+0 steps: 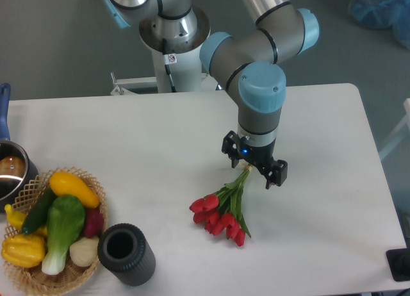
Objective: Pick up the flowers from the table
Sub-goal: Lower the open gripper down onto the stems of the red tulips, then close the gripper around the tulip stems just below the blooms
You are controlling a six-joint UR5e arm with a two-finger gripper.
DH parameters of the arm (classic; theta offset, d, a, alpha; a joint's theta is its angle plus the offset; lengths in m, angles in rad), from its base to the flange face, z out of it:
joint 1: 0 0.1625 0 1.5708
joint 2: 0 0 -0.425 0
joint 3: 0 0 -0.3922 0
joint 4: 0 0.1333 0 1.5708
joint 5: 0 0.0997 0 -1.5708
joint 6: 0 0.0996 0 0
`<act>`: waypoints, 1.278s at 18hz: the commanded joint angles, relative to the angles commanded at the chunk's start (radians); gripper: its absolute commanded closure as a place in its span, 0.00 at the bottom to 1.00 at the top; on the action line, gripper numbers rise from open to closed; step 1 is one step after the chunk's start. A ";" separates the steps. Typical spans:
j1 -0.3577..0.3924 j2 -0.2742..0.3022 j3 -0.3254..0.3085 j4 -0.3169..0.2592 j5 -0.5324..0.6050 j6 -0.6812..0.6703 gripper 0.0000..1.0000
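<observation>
The flowers point(221, 214), a small bunch of red tulips with green leaves and thin green stems, lie on the white table point(128, 129) right of centre. The buds point to the lower left and the stems run up and right to the gripper. My gripper point(254, 160) points straight down over the stem ends. Its two black fingers point(277, 173) stand wide apart, one on each side of the stems. The wrist hides the very tips of the stems. I see no grip on them.
A wicker basket point(32, 187) with yellow, green and red-purple produce sits at the front left. A black cylinder point(126, 254) stands next to it. A metal pot point(9, 174) is at the left edge. The robot base point(173, 46) stands behind the table.
</observation>
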 joint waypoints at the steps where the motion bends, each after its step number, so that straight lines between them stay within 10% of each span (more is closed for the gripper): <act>1: 0.000 0.002 -0.017 0.020 0.000 -0.003 0.00; 19: -0.103 -0.118 -0.060 0.172 0.003 -0.015 0.00; 23: -0.106 -0.129 -0.063 0.177 0.003 -0.020 0.36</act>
